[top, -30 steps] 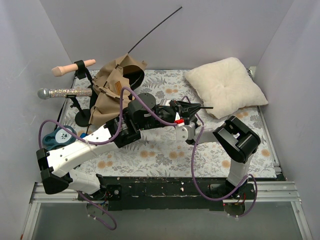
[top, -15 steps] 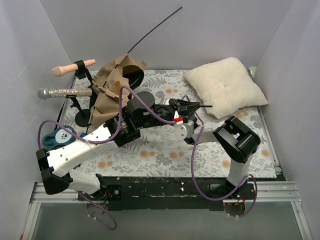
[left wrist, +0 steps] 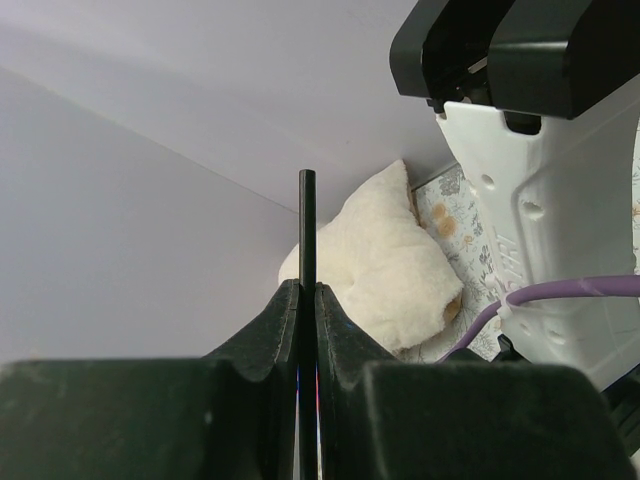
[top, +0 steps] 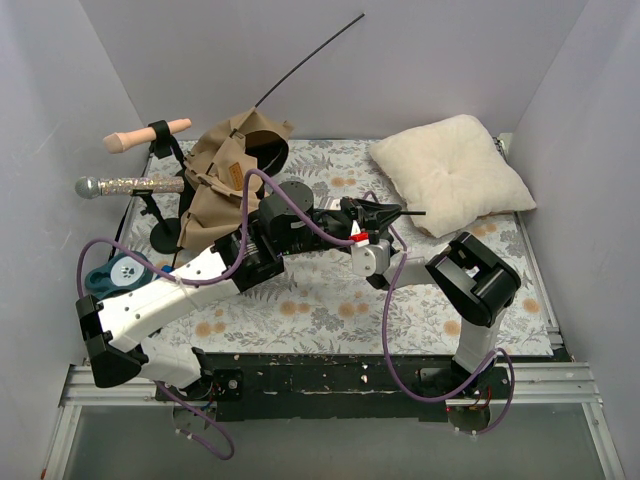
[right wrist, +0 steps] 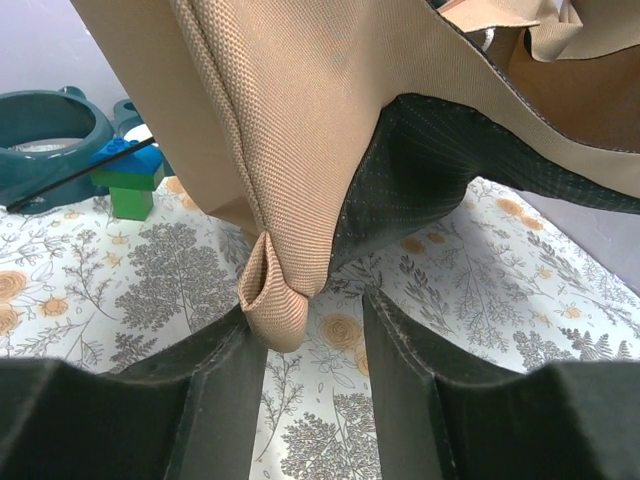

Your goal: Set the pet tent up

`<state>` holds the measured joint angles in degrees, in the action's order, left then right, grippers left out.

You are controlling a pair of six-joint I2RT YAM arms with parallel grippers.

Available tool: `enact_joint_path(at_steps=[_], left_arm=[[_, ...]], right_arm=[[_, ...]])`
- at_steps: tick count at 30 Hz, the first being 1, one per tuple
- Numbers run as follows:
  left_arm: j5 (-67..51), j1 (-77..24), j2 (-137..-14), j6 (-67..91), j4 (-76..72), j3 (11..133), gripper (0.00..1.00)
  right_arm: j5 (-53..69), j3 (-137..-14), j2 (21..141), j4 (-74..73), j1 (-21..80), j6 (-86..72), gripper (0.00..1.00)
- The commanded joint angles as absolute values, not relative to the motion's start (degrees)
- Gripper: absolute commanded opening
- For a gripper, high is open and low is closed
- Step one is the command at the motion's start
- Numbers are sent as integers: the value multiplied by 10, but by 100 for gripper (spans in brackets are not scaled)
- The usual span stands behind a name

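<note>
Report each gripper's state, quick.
Left gripper: shut on the black pole.
Right gripper: open, jaws either side of a tan corner loop of the pet tent, not clamped.

Above the right pincer (right wrist: 312, 318), the tent (right wrist: 290, 110) is coarse woven cloth, its lining (right wrist: 420, 170) dotted black mesh. The pole (left wrist: 307, 220) in the left pincer (left wrist: 307, 292) looks smooth, matt; the pillow (left wrist: 390, 270) beyond, fluffy.

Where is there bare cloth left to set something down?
Bare floral cloth: the near strip between left arm and right arm, and the far gap between pet tent and pillow. Crowded at left: microphone stand, teal object.
</note>
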<state>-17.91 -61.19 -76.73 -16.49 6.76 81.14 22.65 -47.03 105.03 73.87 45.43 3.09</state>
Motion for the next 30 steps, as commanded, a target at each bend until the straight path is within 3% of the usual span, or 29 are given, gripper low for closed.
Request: enact_joint_path(at_steps=[1, 4, 6, 8, 9, 18, 30], left_arm=[[-161, -598, -760, -160, 74, 820, 0], [-161, -597, -761, -161, 74, 819, 0], [-161, -597, -764, -160, 78, 822, 0], [-159, -596, -763, -161, 83, 822, 0], [-158, -595, -762, -161, 85, 820, 0], [-141, -575, -750, -169, 139, 823, 0], [-147, -528, -727, -213, 300, 828, 0]], right_arm=[[222, -480, 1025, 907, 458, 28, 47], [220, -480, 1022, 909, 458, 26, 37], [216, -481, 1020, 910, 459, 25, 25], [214, -478, 1013, 910, 458, 25, 3], [210, -475, 1007, 909, 458, 25, 1], [214, -395, 919, 884, 447, 23, 1], [236, -309, 785, 733, 418, 32, 1]])
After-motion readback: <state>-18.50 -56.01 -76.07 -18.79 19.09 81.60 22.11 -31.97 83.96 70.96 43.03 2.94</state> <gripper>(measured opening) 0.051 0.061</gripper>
